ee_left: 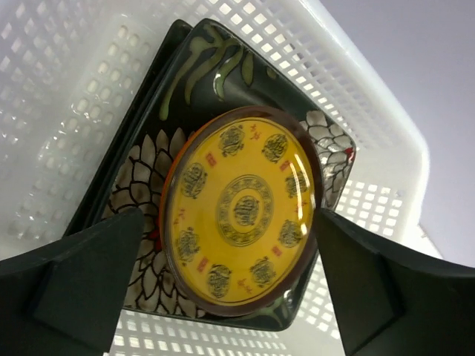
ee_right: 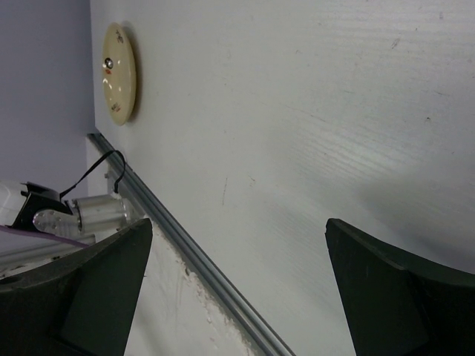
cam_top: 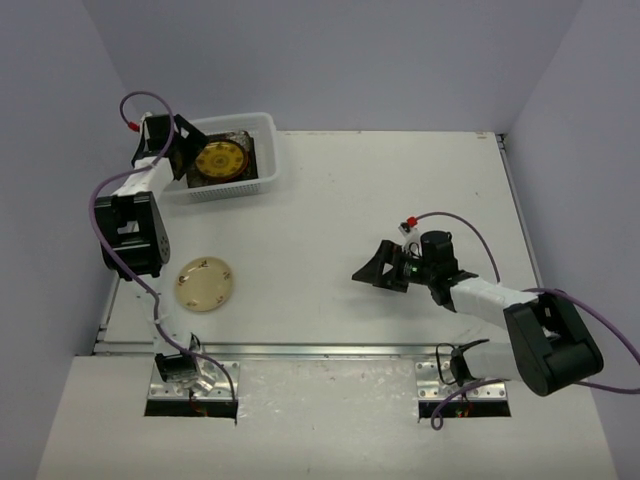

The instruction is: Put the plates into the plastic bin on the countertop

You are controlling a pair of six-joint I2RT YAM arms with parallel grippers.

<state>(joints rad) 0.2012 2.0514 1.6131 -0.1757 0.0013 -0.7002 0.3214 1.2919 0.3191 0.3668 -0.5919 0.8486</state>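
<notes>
The white desk carries everything, with a metal rail along its near edge. The white lattice bin sits at the far left corner, its long axis running left to right in the top view.

Inside the bin lie black square plates with white flowers, flat and roughly square to its walls. The left wrist view shows more than one dark edge stacked there, which the top view does not resolve. On that stack the round yellow patterned plate lies face up, near the bin's middle. A thin orange edge peeks from under it in the left wrist view.

Outside the bin, well apart on its near side, a round cream plate lies flat on the desk. The right wrist view catches it at a slant on the desk side of the rail.

The left gripper hangs over the bin's left end, spread wide, its fingers flanking the yellow plate. Whether they touch it, I cannot tell. The right gripper is far to the bin's right, spread wide over bare desk and holding nothing.
</notes>
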